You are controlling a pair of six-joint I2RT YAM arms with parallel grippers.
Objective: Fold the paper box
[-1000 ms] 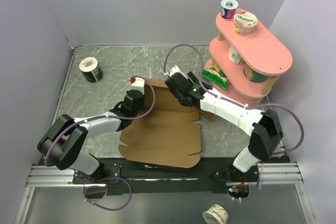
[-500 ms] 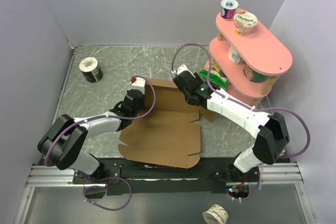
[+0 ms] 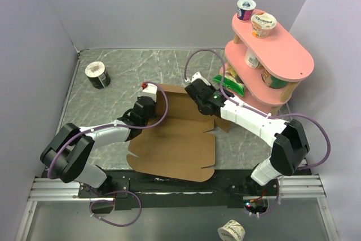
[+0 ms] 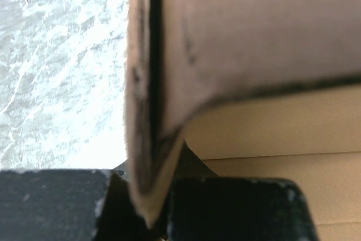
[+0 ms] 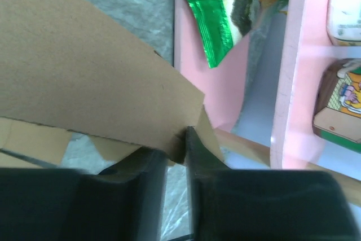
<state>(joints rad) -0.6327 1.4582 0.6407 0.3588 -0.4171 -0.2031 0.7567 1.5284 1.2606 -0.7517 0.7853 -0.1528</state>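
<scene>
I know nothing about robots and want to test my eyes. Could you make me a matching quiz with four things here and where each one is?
Things:
1. paper box
2. Chobani cup
3. green bag
4. left gripper

Places:
A. on the top tier of the pink shelf
B. clamped on a raised flap of the box
C. lying on the table, near its middle
D. on the shelf's lowest tier

Pairs: 1-C, 2-A, 3-D, 4-B
</scene>
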